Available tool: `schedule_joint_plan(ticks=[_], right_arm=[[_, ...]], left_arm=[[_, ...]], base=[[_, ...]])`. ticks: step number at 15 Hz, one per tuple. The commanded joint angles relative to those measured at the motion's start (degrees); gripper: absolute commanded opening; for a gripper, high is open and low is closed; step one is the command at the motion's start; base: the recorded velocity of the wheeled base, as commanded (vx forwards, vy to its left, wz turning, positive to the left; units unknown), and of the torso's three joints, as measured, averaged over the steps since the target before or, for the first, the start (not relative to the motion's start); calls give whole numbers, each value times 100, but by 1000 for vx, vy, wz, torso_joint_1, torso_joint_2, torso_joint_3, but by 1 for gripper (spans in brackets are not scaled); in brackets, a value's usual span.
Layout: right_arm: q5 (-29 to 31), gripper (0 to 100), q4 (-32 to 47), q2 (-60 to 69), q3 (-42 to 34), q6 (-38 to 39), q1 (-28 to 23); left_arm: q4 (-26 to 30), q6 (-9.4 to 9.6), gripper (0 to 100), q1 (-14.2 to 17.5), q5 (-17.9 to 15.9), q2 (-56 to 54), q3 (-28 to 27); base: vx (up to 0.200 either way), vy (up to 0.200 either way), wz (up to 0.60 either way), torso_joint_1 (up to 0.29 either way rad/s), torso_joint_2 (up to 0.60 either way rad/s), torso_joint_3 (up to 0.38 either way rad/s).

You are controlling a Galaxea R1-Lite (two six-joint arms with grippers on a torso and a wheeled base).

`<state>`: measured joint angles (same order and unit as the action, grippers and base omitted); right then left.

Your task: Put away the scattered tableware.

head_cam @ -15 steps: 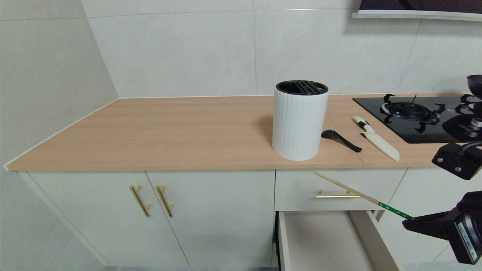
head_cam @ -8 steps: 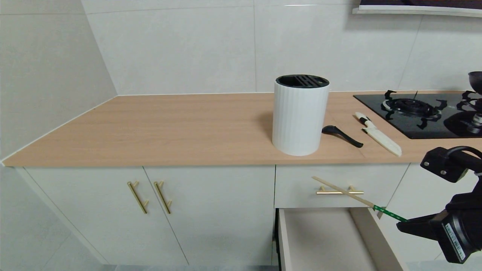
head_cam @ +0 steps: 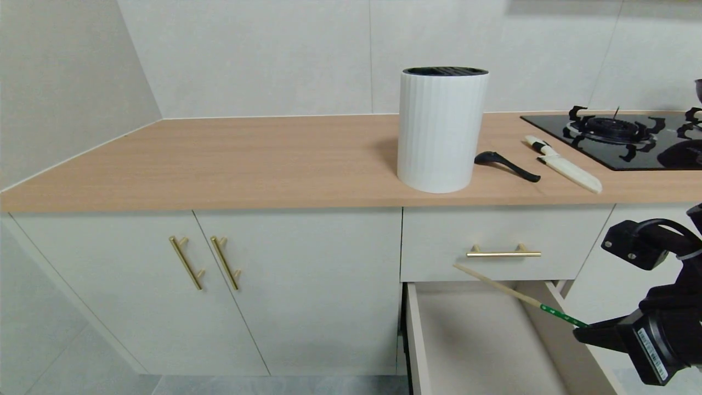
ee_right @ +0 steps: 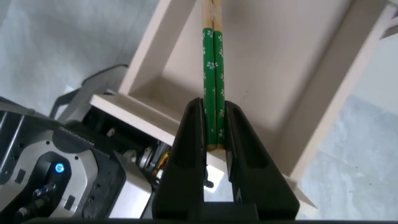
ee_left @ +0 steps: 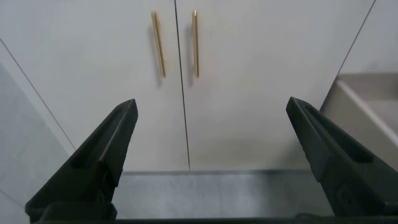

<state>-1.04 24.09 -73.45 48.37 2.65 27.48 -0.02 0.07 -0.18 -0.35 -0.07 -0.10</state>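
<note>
Right end effector (ee_right: 212,109) clamped on chopsticks (head_cam: 504,288) over open drawer (head_cam: 471,343), left end effector (ee_left: 211,104) spread apart

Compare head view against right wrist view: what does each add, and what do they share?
Head adds: white ribbed cylindrical holder, black plastic spoon and white knife on the wooden countertop. Right wrist adds: the green-ended wooden chopsticks are a pair, side by side. Both: right gripper shut on them above the open white drawer.
</note>
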Motion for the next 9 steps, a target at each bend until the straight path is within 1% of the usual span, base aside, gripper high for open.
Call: schedule_joint_plan(ticks=[1, 7, 9], right_arm=[[-2, 0, -1, -56, -3, -1, 3], [-2, 0, -1, -117, -3, -1, 3], [-2, 0, -1, -143, -3, -1, 3]], left_arm=[[2, 1, 100, 1, 0, 7, 1], [11, 1, 100, 1, 0, 7, 1], [2, 1, 100, 1, 0, 7, 1]], base=[[0, 0, 0, -163, 466, 310], [0, 0, 0, -129, 448, 320], [0, 0, 0, -39, 227, 156]])
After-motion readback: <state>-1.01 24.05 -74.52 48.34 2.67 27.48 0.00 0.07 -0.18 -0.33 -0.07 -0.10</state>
